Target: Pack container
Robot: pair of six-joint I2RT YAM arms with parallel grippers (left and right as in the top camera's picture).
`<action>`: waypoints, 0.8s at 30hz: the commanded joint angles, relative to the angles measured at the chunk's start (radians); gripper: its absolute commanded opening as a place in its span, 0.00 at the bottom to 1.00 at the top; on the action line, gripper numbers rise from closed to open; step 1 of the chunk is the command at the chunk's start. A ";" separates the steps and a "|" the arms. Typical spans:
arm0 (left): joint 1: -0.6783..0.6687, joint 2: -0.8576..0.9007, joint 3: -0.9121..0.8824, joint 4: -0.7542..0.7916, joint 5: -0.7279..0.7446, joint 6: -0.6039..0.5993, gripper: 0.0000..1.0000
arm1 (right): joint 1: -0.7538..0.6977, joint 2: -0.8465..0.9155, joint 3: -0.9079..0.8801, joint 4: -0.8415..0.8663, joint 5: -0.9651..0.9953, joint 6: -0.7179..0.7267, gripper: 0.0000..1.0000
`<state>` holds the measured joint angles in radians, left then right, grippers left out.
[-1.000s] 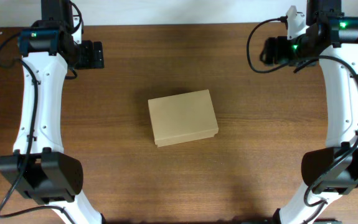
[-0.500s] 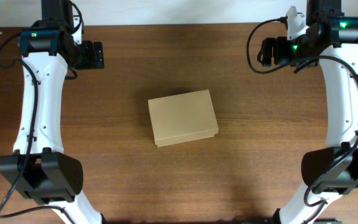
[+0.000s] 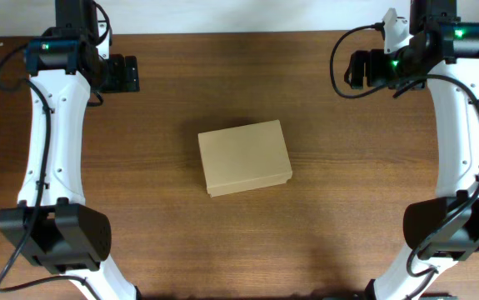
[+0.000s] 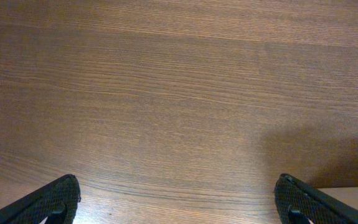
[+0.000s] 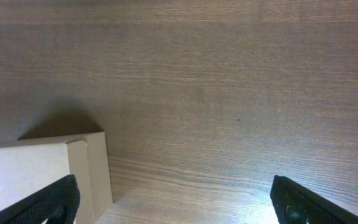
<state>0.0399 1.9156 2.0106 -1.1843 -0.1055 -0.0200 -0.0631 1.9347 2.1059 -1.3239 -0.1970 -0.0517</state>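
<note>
The container (image 3: 245,157), a plain tan cardboard box with its lid shut, lies in the middle of the wooden table. One corner of the container (image 5: 48,168) shows at the lower left of the right wrist view, and a sliver of the container (image 4: 353,191) at the lower right of the left wrist view. My left gripper (image 3: 126,72) is at the back left, far from the box, open with only bare wood between its fingertips (image 4: 54,199). My right gripper (image 3: 358,70) is at the back right, also open and holding nothing, its fingertips (image 5: 300,199) wide apart.
The brown wooden table (image 3: 239,242) ends at a white wall strip along the back. The white arm links (image 3: 52,142) run down the left side and the right arm links (image 3: 460,142) down the right side, with their black bases at the front corners.
The right gripper has opened a touch wider. The left arm and the box have not moved.
</note>
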 commanded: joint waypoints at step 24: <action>0.003 -0.019 0.012 -0.001 -0.005 0.006 1.00 | 0.050 -1.125 -1.223 1.125 0.084 0.004 0.99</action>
<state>0.0399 1.9152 2.0106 -1.1862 -0.1059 -0.0200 -0.0177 0.9794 1.0927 -0.2512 -0.1528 -0.0517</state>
